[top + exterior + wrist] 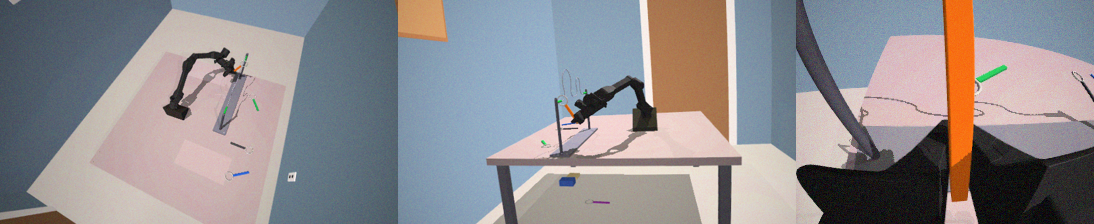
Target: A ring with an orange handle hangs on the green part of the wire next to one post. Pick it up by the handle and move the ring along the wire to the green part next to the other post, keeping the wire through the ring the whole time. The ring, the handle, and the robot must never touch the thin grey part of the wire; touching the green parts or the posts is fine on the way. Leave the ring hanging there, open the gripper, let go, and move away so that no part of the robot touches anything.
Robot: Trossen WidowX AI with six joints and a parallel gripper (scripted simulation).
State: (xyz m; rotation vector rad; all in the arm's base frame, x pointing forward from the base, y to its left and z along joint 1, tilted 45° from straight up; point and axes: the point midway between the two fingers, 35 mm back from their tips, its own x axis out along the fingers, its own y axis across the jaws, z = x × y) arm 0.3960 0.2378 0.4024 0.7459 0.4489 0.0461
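Note:
The ring (244,63) (562,100) sits around the green part of the wire (246,58) (559,101) at the top of one post (558,126). Its orange handle (237,67) (569,110) (957,83) slants down from the ring into my gripper (233,70) (574,119) (957,163), which is shut on the handle's lower end. The thin grey wire (569,82) loops up and across to the other green part (225,109) (585,92) by the second post (589,123). Both posts stand on a grey base plate (237,91) (580,138).
A green-handled ring (255,104) (543,143) (992,74) lies on the table beside the base plate. A grey-handled ring (239,146) and a blue-handled ring (239,173) lie further along. A blue block (567,181) and a purple-handled ring (599,202) lie on the floor.

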